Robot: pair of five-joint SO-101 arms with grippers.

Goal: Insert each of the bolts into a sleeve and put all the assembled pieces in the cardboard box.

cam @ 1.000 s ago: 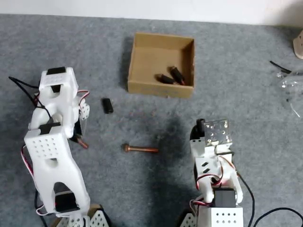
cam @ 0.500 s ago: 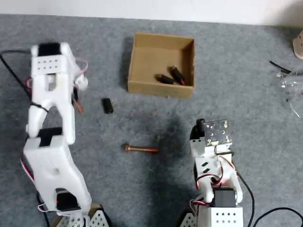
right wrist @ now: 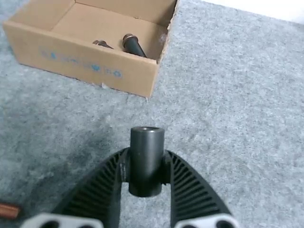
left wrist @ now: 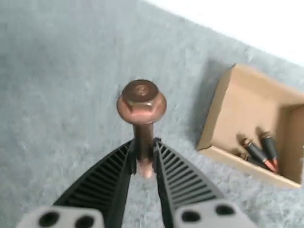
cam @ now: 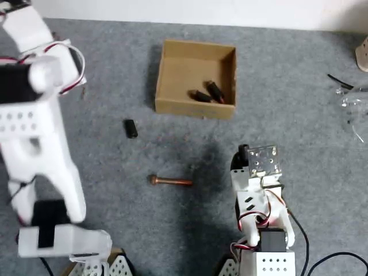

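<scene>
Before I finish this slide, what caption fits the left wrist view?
Left gripper shut on a copper bolt, head pointing toward the camera, with the cardboard box and its assembled pieces beyond.

White printed-plastic left arm (cam: 34,144) and right arm (cam: 273,217), black servo blocks (cam: 49,214), hole grids (cam: 17,118) on shells, red and white wires (cam: 72,52), black cable (cam: 303,241); black ribbed fingers (left wrist: 107,178), dark screw holes (left wrist: 50,219) in grey base
</scene>
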